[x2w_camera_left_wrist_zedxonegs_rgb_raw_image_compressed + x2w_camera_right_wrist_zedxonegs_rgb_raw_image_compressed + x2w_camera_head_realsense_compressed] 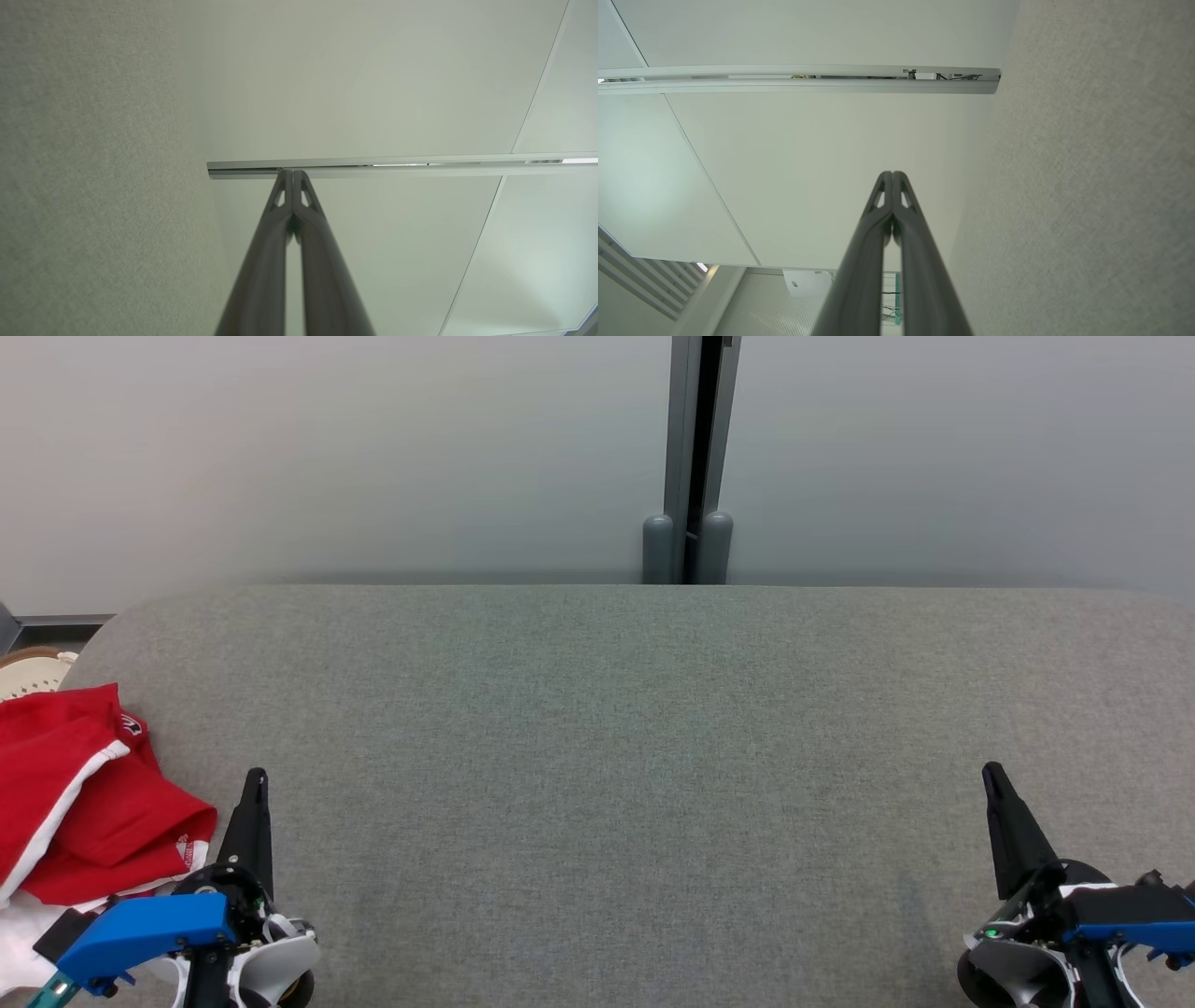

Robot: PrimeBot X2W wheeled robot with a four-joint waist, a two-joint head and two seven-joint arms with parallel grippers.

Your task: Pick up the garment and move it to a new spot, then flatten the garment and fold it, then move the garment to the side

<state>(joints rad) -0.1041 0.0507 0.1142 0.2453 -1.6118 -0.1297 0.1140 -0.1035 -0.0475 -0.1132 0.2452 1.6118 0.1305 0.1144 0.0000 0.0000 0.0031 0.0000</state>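
Red with a white stripe, the garment (140, 821) lies crumpled at eight o'clock on our grey worktop (616, 756), just beside our left hand (255, 777). That hand and our right hand (991, 773), at four o'clock, have fingers pressed together.

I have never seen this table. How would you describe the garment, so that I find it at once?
Start at the wide grey table and go to its left end. There, just left of the robot's left hand, lies the garment, crumpled. It is bright red with a white stripe, unlike the pale cloth under its near edge and the grey surface around.
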